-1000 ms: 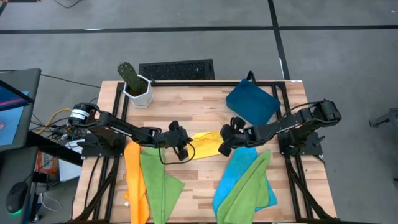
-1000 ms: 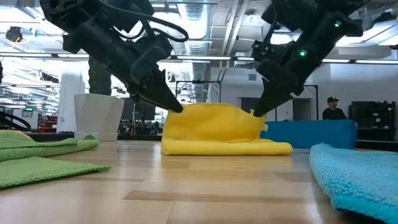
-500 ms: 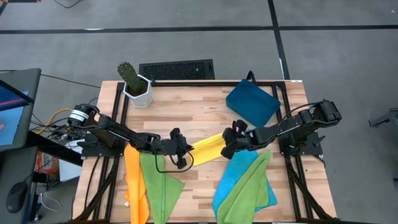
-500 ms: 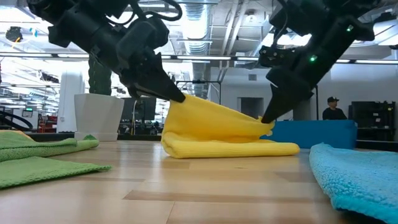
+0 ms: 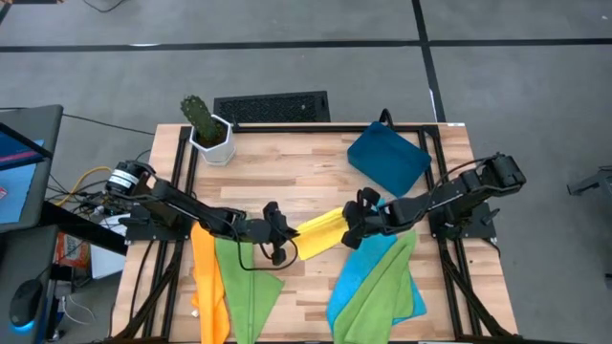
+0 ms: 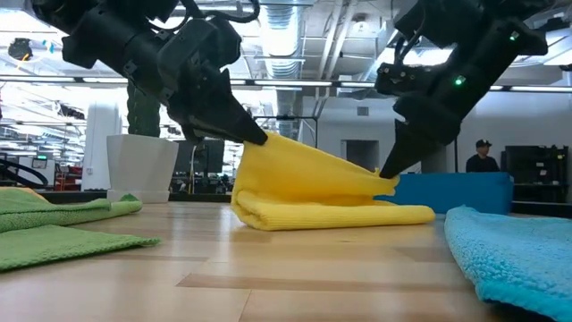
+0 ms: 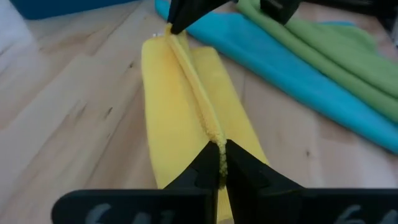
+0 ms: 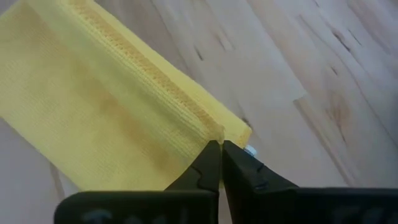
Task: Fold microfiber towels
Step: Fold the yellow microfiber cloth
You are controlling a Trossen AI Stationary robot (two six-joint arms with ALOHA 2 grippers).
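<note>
Yellow microfiber towel near mid-surface, half-folded, long axis stretched claw to claw: left claw clenched on the upper hem at one end, right claw clenched on the same hem at the other. Hem lifted and taut in the low view, lower layer resting on the wooden surface. Both arms equally near, one per end; probably next: carry hem across the long axis and lay it flat.

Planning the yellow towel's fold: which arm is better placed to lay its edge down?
Neither alone, probably. The left gripper and right gripper each pinch one end of the yellow towel edge, lifted between them.
</note>
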